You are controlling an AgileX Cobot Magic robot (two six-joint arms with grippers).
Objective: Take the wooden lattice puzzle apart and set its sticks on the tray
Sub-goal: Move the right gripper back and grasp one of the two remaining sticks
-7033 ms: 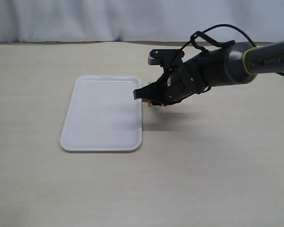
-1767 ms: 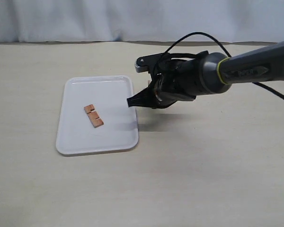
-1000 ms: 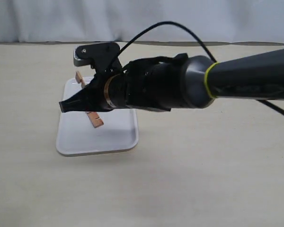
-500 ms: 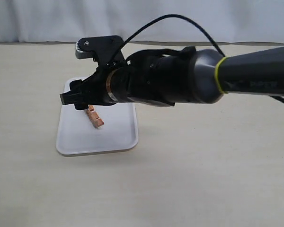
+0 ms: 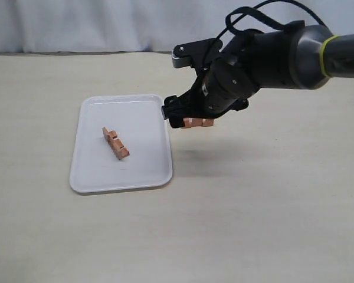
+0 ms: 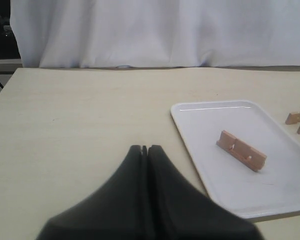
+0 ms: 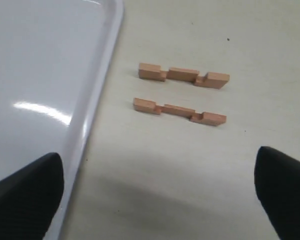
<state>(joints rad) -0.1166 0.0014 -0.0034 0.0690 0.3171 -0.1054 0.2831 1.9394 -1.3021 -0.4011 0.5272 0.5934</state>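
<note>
Fingers (image 7: 27, 192) of right gripper (image 7: 155, 192): spread wide over two sticks (image 7: 184, 74) on table (image 5: 253, 206), just right of tray (image 5: 91, 171), mid-frame. Left gripper (image 6: 147, 148): fingers pressed together. Another stick (image 5: 115, 144) on tray, left of centre.

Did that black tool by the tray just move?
Yes. The right tool swung rightward, from over the tray to its right edge.

r tool (image 5: 184, 115) pulled back off tray (image 5: 88, 177), now open above 2 sticks (image 7: 184, 75) beside it.

The right arm (image 5: 265, 56) hides most of the two loose sticks (image 5: 199, 123).
</note>
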